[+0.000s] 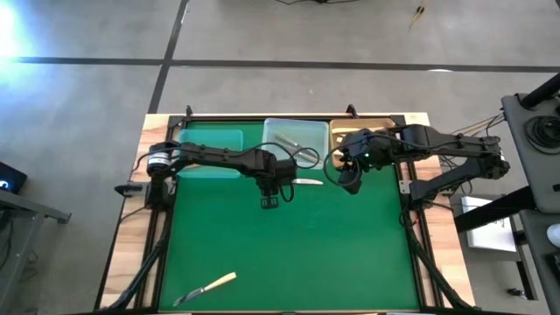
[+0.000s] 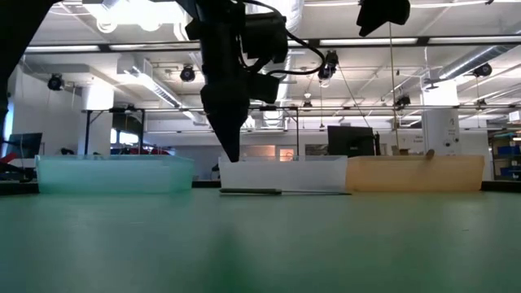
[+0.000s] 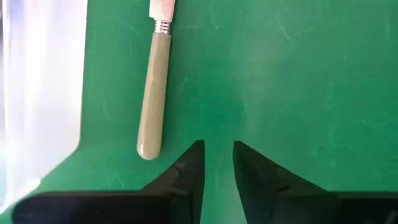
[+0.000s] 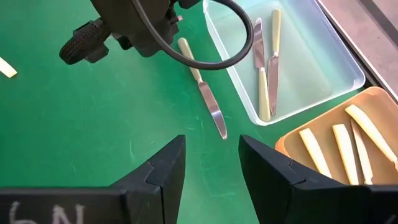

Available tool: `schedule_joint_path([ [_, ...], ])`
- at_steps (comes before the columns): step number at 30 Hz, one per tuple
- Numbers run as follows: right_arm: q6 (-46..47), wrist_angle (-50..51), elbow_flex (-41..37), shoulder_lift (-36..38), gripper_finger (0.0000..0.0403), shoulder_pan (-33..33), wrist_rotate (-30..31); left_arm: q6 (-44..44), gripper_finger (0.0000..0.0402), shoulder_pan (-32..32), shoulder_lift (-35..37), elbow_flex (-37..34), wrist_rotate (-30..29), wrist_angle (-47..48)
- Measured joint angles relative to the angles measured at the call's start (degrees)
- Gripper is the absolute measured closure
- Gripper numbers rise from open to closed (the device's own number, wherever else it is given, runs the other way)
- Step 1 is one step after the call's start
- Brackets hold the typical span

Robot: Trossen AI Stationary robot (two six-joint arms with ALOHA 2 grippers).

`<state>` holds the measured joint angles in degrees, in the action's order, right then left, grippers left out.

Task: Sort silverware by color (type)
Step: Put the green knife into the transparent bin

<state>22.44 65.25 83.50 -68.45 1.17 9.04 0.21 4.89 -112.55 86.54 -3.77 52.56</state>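
A knife (image 1: 304, 181) with a cream handle (image 3: 152, 93) and a silver blade lies flat on the green mat just in front of the clear tray (image 1: 296, 138). My left gripper (image 1: 270, 199) hovers beside the handle's end, pointing down, fingers open a little and empty (image 3: 217, 155). My right gripper (image 1: 350, 181) hangs open above the mat to the knife's right (image 4: 211, 149). A second cream-handled knife (image 1: 207, 288) lies near the mat's near left corner. More knives rest in the clear tray (image 4: 267, 62), and cream pieces in the orange tray (image 4: 336, 146).
Three trays stand along the mat's far edge: a teal one (image 1: 210, 144), the clear one, and the orange one (image 1: 372, 129). In the low view the left gripper (image 2: 228, 138) comes down close to the mat before the clear tray (image 2: 281, 172). Green mat (image 1: 297, 254) spreads toward the near edge.
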Motion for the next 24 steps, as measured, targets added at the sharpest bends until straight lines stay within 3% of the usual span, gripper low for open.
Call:
schedule_joint_path([
  [5,0.0,0.0,0.0,0.0,0.0261,0.0,0.0,1.8,0.032,0.1,0.0,0.0,-4.1,1.6],
  [8,0.0,0.0,0.0,0.0,0.0261,0.0,0.0,3.2,0.0319,0.3,0.0,-1.1,-10.1,3.2],
  [14,0.0,0.0,0.0,0.0,0.0261,0.0,0.0,5.4,0.0321,1.5,0.0,-5.1,-7.3,-1.9],
  [24,0.0,-0.1,0.1,0.0,0.0261,0.0,0.0,8.8,0.0322,2.2,0.0,-9.3,-8.4,-9.3],
])
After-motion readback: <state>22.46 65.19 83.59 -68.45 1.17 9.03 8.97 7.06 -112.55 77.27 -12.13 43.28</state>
